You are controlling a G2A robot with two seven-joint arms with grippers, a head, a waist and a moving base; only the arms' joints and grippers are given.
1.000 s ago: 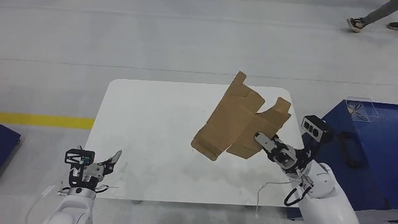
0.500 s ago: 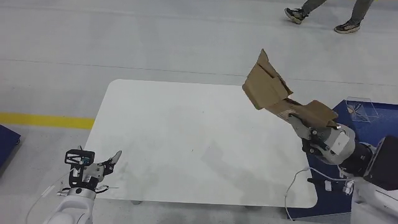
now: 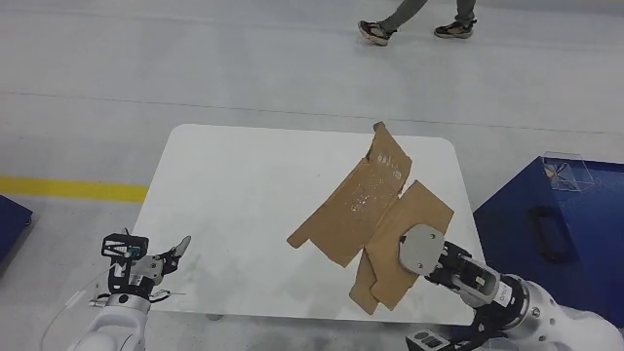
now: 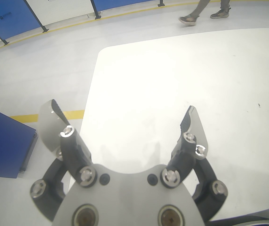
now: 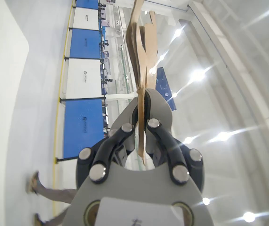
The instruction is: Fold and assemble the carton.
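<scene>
1. Right, the right gripper (image 5: 141,96) is clamped on the flat carton (image 3: 363,200), which hangs tilted over the table's (image 3: 224,185) right side.
2. The left gripper (image 4: 125,121) gapes empty at the near-left corner.
3. I'd set the carton down flat first, so both arms can fold it.

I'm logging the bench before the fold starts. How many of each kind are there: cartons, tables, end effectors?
flattened carton: 1
white table: 1
end effectors: 2 (left end effector open over the table, right end effector shut on the carton)
Total: 4
</scene>
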